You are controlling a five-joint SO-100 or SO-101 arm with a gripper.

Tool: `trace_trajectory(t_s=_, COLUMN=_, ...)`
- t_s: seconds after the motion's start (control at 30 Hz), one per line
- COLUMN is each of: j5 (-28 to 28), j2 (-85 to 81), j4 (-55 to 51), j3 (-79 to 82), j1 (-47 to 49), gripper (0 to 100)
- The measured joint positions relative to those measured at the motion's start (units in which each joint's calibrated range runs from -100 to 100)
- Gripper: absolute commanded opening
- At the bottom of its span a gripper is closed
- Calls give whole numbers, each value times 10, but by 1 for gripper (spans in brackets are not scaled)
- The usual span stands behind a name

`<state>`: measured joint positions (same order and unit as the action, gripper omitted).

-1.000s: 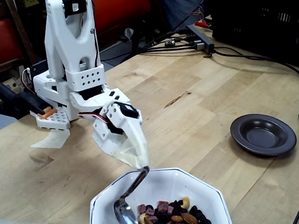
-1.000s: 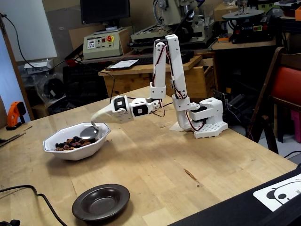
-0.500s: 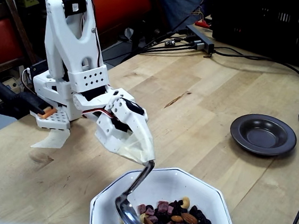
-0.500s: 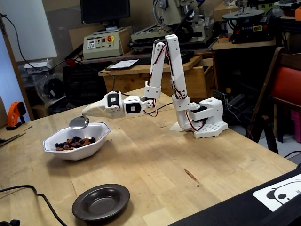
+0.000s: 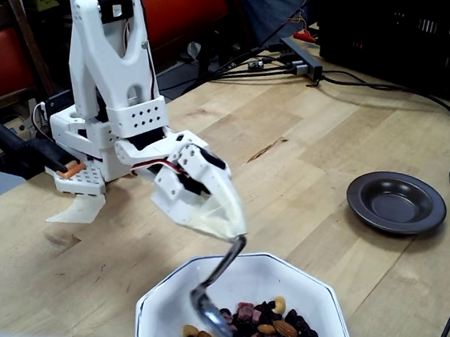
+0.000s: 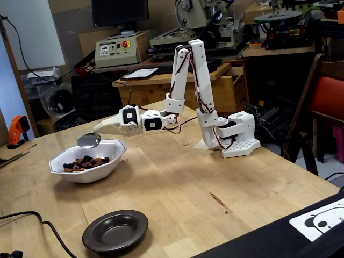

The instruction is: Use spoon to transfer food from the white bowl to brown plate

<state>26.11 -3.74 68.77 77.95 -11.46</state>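
End effector point(image 5: 238, 233) clamped, arm outstretched

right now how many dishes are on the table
2. The white bowl holds the food at the near edge under the spoon in a fixed view; the brown plate sits empty to its right. None seem hidden.
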Motion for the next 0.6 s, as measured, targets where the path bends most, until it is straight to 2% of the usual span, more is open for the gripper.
trace_trajectory(t_s=0.2, j5=0, j2=33, j4=0, j3=0, j1=36, gripper=3)
trace_trajectory(t_s=0.6, j5=0, j2=51, j4=0, j3=-4, j1=39, gripper=3)
